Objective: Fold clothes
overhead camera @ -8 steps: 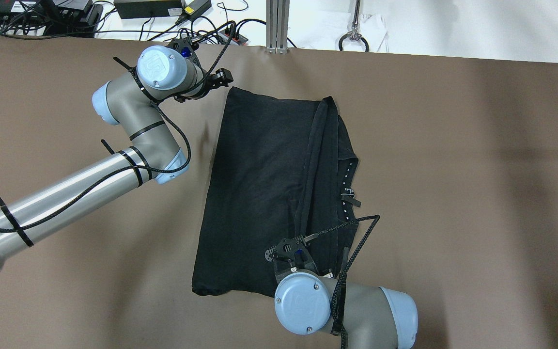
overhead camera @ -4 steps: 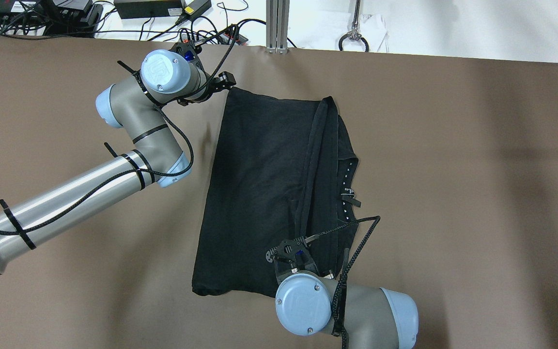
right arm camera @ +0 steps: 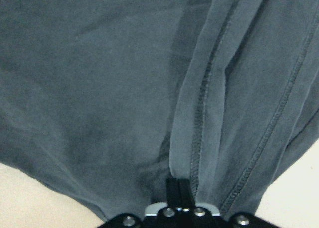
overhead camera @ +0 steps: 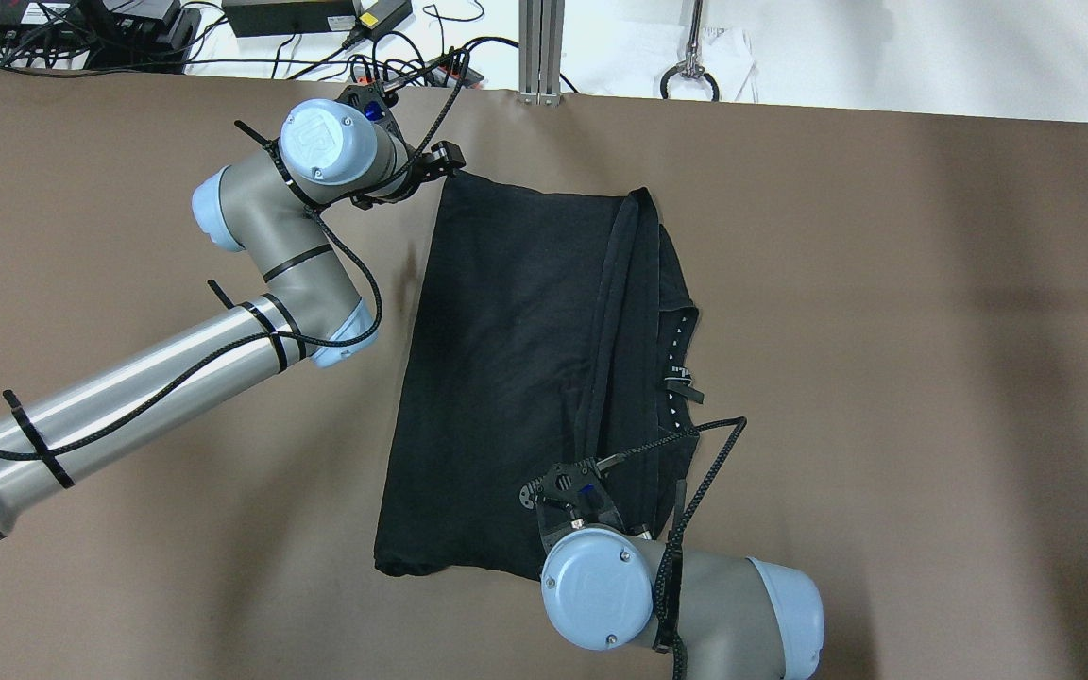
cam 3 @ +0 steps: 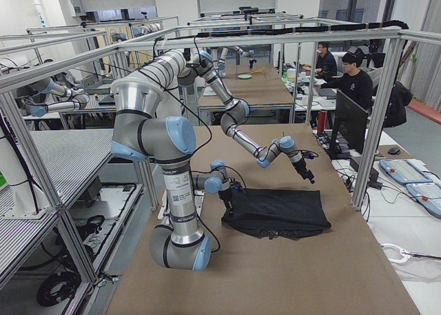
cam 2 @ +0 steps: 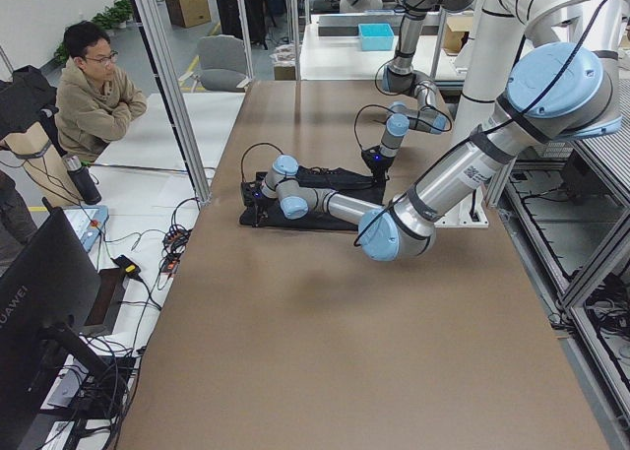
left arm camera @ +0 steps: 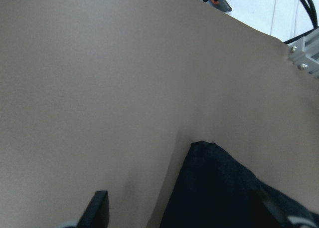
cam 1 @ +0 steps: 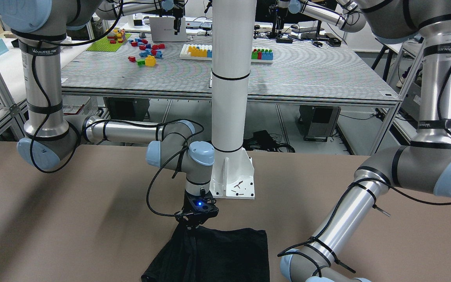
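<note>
The clothes (overhead camera: pixel 525 368) are one black garment lying flat on the brown table (overhead camera: pixel 884 283), with a long folded edge running along its right part. My left gripper (overhead camera: pixel 448 159) sits open at the far left corner of the clothes (left arm camera: pixel 219 183), and one dark finger (left arm camera: pixel 97 210) shows beside that corner. My right gripper (right arm camera: pixel 178 187) is shut on a hemmed fold of the clothes (right arm camera: pixel 99 88) near the near edge. From above, my right gripper (overhead camera: pixel 568 489) is over the garment. In the front view, my right gripper (cam 1: pixel 196 223) points straight down onto the clothes (cam 1: pixel 225 254).
The white pillar's base (cam 1: pixel 233 184) stands just behind the garment. Cables and power units (overhead camera: pixel 289 19) and an aluminium post (overhead camera: pixel 539 47) lie past the far table edge. A person (cam 2: pixel 94 86) sits beyond that edge, and others (cam 3: pixel 355 80) sit at desks.
My left gripper has barely moved and is still at the garment's far left corner. The right arm and the garment have barely moved.
</note>
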You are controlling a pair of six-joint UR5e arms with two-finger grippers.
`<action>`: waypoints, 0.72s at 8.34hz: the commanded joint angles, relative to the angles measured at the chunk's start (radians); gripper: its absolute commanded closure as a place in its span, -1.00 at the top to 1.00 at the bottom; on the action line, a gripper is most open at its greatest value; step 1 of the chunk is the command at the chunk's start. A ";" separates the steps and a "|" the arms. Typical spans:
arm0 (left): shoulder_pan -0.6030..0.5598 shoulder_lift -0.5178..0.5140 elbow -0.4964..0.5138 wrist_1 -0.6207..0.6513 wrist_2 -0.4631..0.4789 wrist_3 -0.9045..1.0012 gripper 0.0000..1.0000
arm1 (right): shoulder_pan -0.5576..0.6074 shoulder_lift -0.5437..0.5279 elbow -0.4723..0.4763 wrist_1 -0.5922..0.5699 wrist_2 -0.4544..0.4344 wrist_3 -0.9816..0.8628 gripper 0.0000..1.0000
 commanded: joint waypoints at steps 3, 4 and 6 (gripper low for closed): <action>0.004 0.001 -0.022 0.000 0.000 -0.004 1.00 | 0.059 -0.173 0.182 -0.004 0.085 -0.017 -1.00; 0.004 0.001 -0.022 0.000 0.000 -0.018 1.00 | 0.044 -0.223 0.220 -0.002 0.079 0.001 -1.00; 0.004 0.010 -0.057 0.002 0.005 -0.027 1.00 | -0.010 -0.315 0.272 -0.001 0.084 0.149 -1.00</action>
